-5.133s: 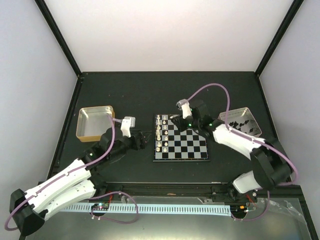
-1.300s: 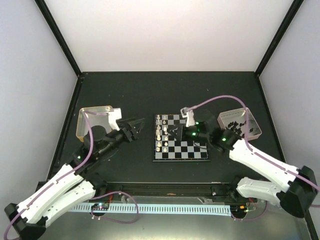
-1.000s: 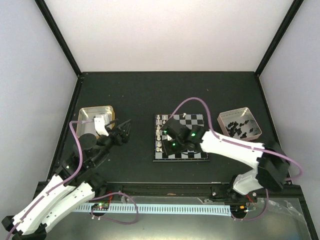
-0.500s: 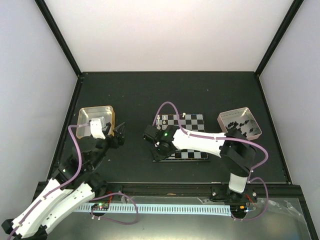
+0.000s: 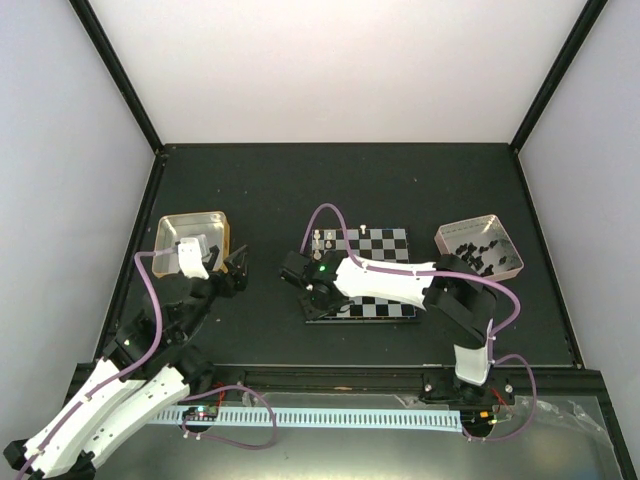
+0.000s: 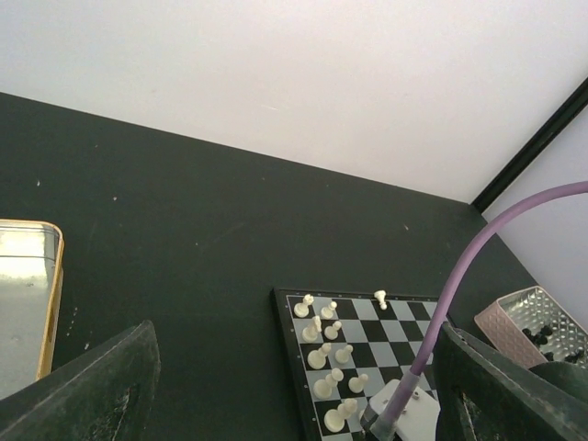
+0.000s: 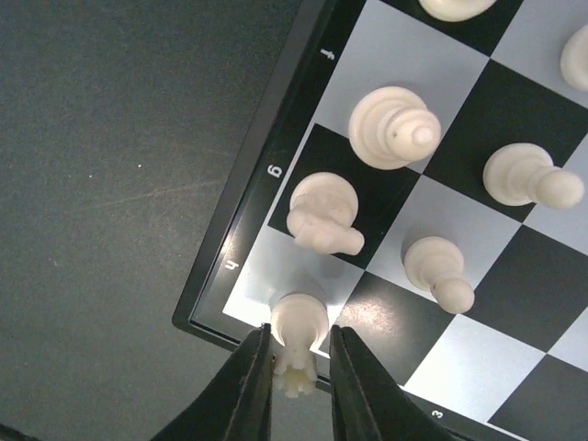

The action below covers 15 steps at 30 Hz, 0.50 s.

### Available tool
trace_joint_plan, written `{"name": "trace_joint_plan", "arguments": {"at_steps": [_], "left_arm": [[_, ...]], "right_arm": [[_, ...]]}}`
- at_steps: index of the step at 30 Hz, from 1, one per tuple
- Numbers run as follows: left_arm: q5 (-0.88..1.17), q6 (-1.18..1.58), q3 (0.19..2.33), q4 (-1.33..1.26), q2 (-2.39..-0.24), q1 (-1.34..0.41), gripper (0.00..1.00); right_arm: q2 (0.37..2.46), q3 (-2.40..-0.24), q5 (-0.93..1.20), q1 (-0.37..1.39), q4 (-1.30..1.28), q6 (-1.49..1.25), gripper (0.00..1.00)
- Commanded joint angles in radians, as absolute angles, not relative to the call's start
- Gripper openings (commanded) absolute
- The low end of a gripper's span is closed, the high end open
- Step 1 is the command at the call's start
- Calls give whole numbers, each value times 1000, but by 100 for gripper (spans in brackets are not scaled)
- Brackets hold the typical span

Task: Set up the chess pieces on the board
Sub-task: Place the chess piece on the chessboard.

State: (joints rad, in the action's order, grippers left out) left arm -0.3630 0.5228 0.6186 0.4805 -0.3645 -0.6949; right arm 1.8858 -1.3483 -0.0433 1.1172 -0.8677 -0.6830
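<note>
the right end effector (image 7: 299, 377) is opening around a corner piece (image 7: 299, 323), a cream figure with a notched top, one finger (image 7: 250, 381) to each side of it. it stands on the pale corner square at the near left of the board (image 5: 388, 241), right against the dark rim. the other cream chess pieces (image 6: 327, 354) fill the two files along the board's left side; in the right wrist view a knight (image 7: 322, 213) sits on the dark square next to the corner. a single pawn (image 5: 362, 229) stands apart on the board's far edge. the left end effector (image 5: 238, 264) hangs released, fingers wide, over the table (image 5: 300, 190) between the gold tray (image 5: 190, 216) and the board. black pieces (image 5: 476, 252) lie in the pinkish tray (image 5: 470, 223).
</note>
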Motion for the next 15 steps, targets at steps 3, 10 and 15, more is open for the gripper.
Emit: {"name": "trace_joint_plan", "arguments": {"at_steps": [3, 10, 15], "left_arm": [[-377, 510, 629, 494, -355, -690, 83], [-376, 508, 627, 494, -359, -689, 83], [-373, 508, 629, 492, -360, -689, 83]], "right_arm": [[1903, -1377, -70, 1124, -877, -693, 23], [1893, -1364, -64, 1124, -848, -702, 15], [1899, -1363, -73, 1123, -837, -708, 12]]}}
